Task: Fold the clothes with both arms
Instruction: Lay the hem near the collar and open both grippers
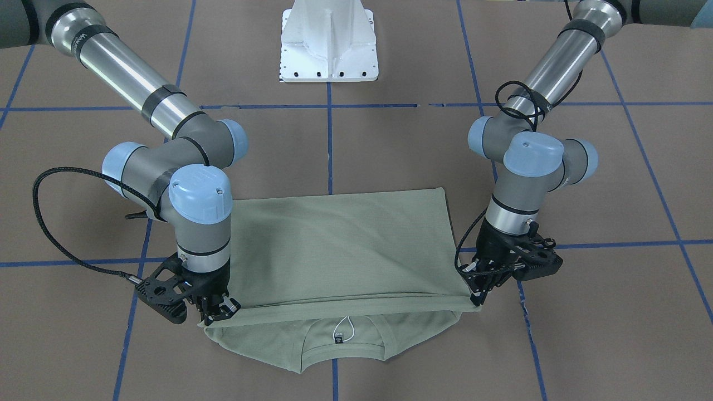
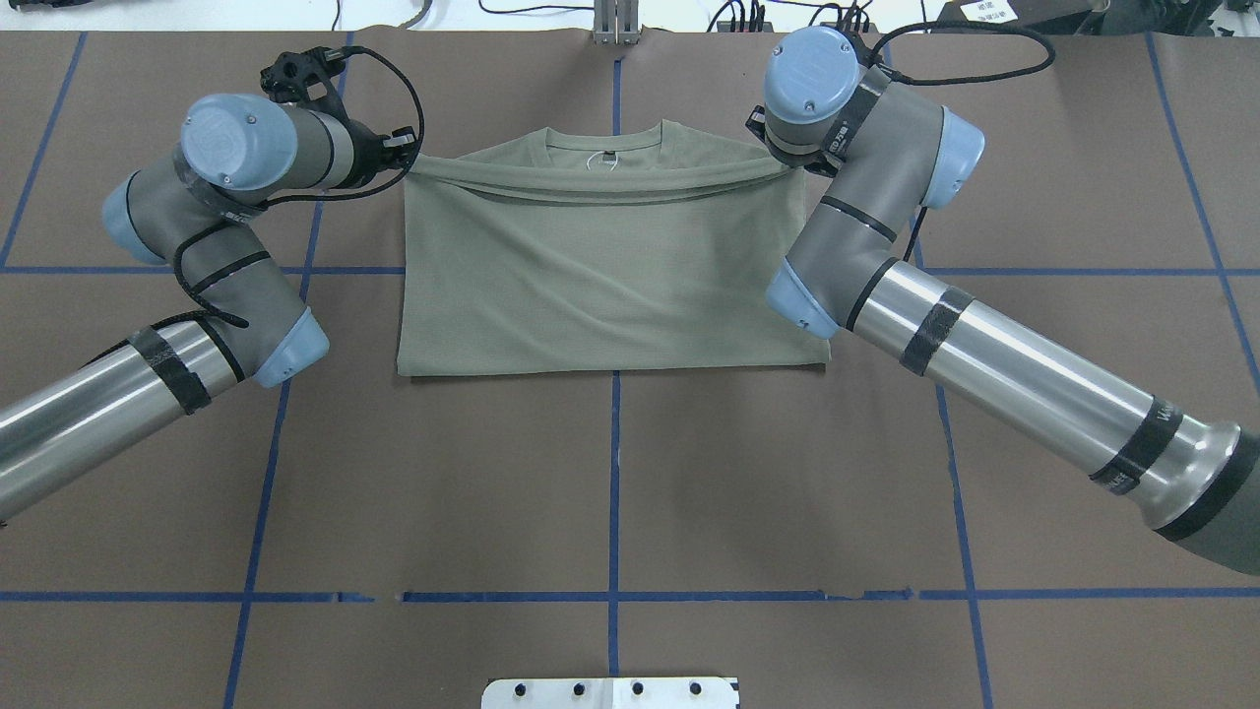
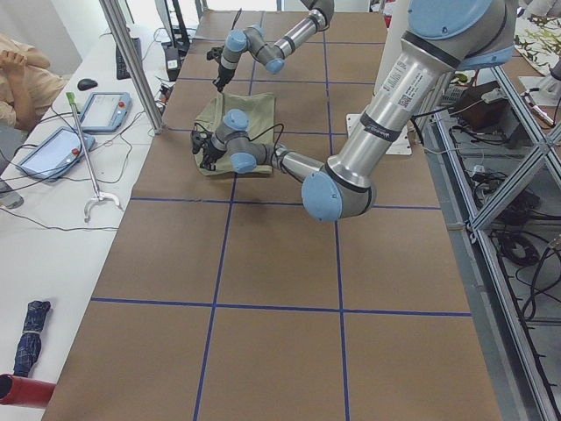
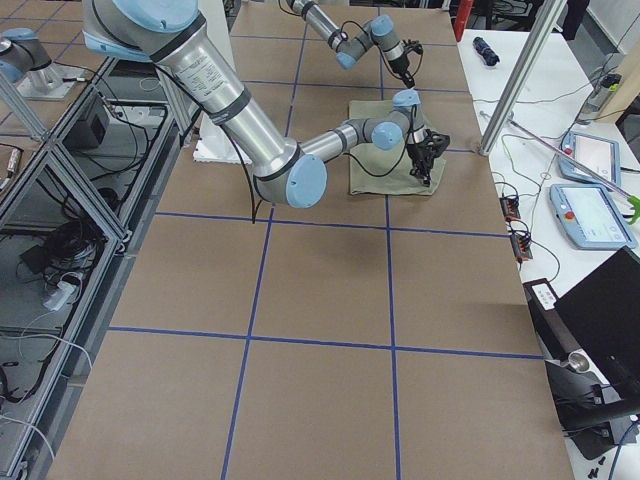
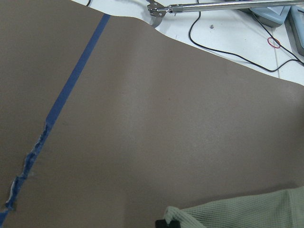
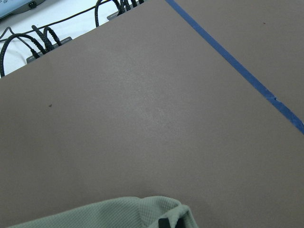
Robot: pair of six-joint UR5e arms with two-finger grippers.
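Pinching the folded-over edge of the sage-green shirt (image 2: 610,266), which lies flat at the upper middle of the overhead view, the left gripper (image 1: 478,295) and the right gripper (image 1: 221,309) are each clenched on a corner. The black neck label (image 1: 338,336) carries a white loop, and its writing is too small to read.

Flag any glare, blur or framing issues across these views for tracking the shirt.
Front-facing: sharp, evenly lit, shirt well framed, soft shadow beneath its lifted edge. Overhead: bright specular streak on the silver tube of the right arm; shirt unaffected. Both side views: shirt small and far, partly behind arms. Both wrist views: mostly bare table, only a sliver of shirt at the bottom edge.
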